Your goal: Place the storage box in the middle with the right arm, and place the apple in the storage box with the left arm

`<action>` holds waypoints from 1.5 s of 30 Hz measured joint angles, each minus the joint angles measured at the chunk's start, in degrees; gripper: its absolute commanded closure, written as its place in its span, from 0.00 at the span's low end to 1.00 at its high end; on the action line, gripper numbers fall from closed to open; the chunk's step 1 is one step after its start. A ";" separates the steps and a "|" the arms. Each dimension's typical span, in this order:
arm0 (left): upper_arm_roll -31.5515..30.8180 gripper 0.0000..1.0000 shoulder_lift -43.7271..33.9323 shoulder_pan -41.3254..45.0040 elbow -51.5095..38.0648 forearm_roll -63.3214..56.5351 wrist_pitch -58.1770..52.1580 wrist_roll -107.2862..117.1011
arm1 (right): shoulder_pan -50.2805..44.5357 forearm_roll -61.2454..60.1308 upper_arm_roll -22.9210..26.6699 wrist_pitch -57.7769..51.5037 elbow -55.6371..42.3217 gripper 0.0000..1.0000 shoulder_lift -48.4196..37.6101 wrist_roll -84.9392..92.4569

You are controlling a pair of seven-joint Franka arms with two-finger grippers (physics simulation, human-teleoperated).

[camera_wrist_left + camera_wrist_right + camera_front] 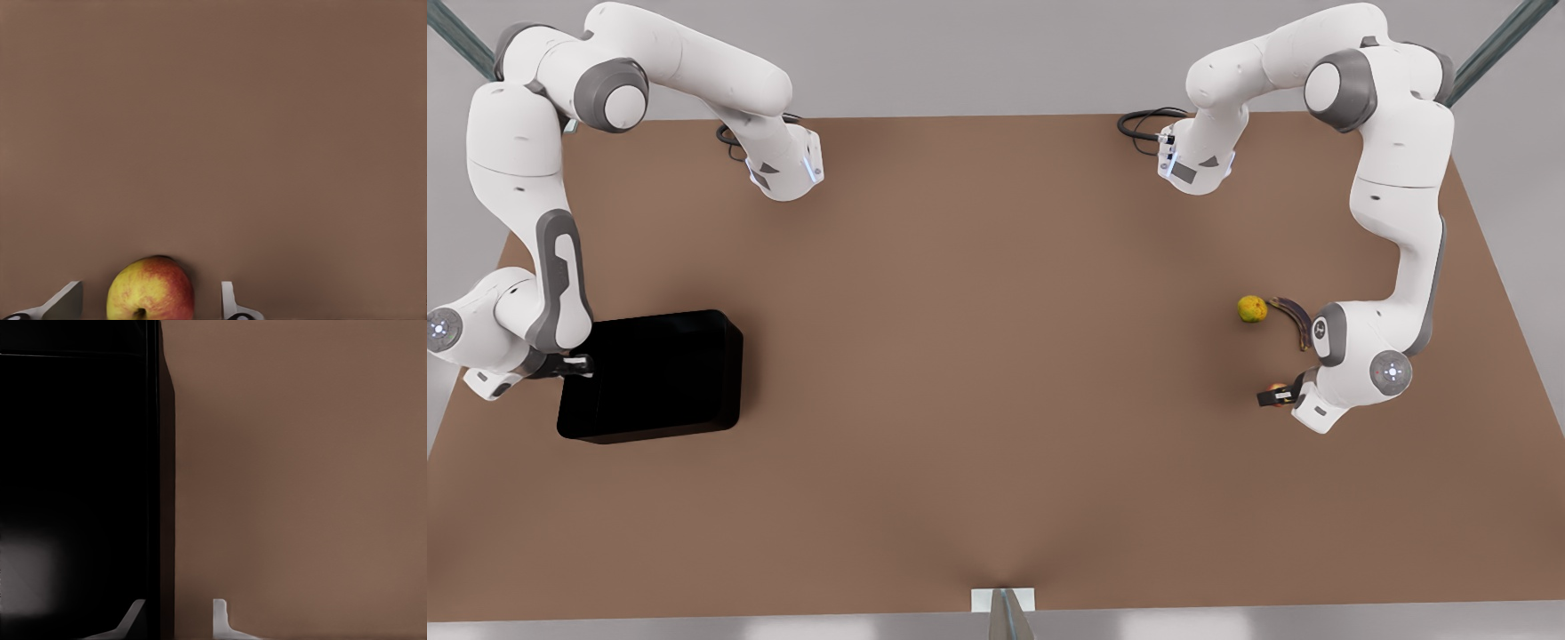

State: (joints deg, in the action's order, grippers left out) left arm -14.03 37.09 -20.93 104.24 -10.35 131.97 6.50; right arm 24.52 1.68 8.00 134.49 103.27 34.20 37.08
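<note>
Fingers (pixel 67 301) of the left tool (pixel 150 303) stood wide around the apple (pixel 151 291) on the worktop (pixel 996 373) — not lifted; the right tool (pixel 175 619) straddled the storage box (pixel 654 373) wall, unclamped, far from the middle.

This is a bare robot test bench in a rendered simulation, not a home or shop. A plain brown table (pixel 996 373) stands against a blank grey backdrop, with two white robot arms mounted at its far edge, slanting metal struts in the upper corners, and a small camera bracket (pixel 1003 601) at the near edge.
</note>
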 measured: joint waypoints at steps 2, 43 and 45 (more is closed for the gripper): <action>0.06 0.00 0.01 0.01 0.00 0.00 0.04 0.00 | -0.09 0.00 0.00 0.07 0.08 0.79 -0.01 -0.08; 0.06 0.00 0.53 -0.08 0.09 0.06 0.04 0.00 | -32.61 -6.84 -21.01 -23.91 -14.39 0.79 -4.11 -60.88; 0.06 0.00 0.53 -0.08 0.11 0.06 0.04 0.00 | -35.99 -7.40 -21.00 -23.72 -15.82 0.79 -2.62 -64.47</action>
State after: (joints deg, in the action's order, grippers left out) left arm -13.97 37.62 -21.01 104.35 -10.29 132.01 6.50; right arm -11.47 -5.72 -13.01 110.77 87.45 31.58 -27.39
